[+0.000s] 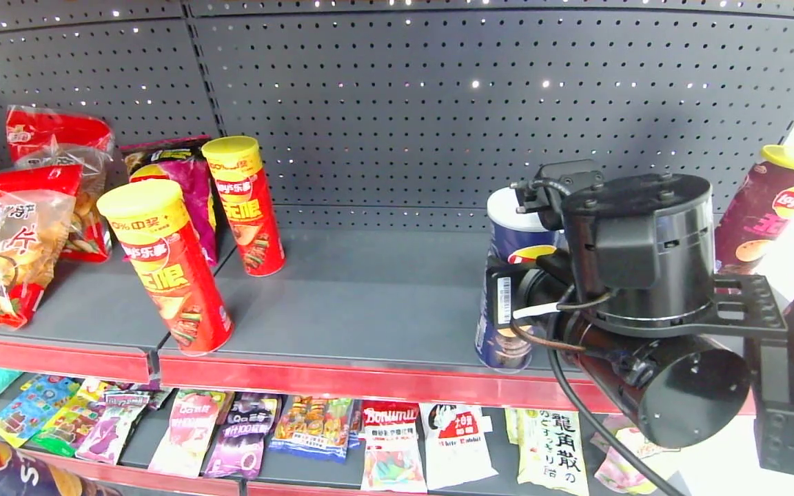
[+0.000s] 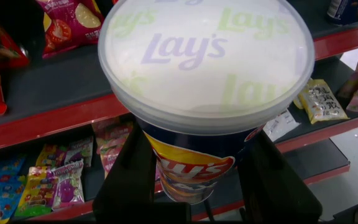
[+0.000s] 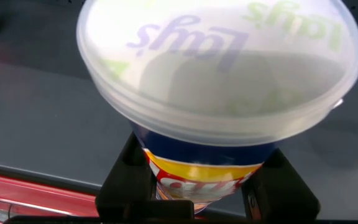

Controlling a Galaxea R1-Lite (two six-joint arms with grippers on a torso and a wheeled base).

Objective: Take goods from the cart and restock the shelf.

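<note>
A blue chips can [image 1: 515, 227] with a clear lid stands upright near the front edge of the grey upper shelf [image 1: 369, 303], right of centre. My right gripper [image 1: 511, 303] is shut on its body, and in the right wrist view that can [image 3: 210, 81] sits between the black fingers [image 3: 126, 183] of the right gripper [image 3: 204, 186]. My left gripper [image 2: 197, 186] is shut on a second blue chips can [image 2: 204, 68], held upright in front of the shelves. Whether the first can's base touches the shelf I cannot tell.
Two red chips cans [image 1: 169, 269] [image 1: 244, 207] and snack bags [image 1: 11, 241] fill the shelf's left part. A purple can [image 1: 766, 207] leans at the far right. Bare shelf lies between the red cans and the blue one. Candy packets [image 1: 390, 444] line the lower shelf.
</note>
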